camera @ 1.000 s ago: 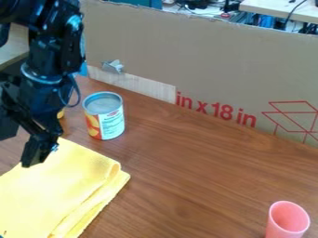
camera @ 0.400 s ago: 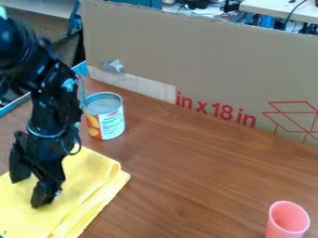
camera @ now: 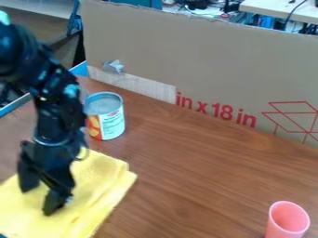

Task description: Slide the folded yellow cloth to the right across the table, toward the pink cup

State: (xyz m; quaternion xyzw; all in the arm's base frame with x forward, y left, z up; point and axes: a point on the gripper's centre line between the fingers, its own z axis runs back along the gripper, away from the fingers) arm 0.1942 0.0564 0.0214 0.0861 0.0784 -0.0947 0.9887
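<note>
Cloth [camera: 102,186]: 1, yellow | can [camera: 106,116]: 1 | cup [camera: 288,222]: 1, pink | gripper [camera: 38,201]: 1, released, fingers apart, over cloth

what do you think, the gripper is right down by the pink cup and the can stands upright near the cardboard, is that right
Not quite: the gripper is at the yellow cloth, not by the pink cup. The camera view shows this. The can stands upright near the cardboard, as you say.
</note>
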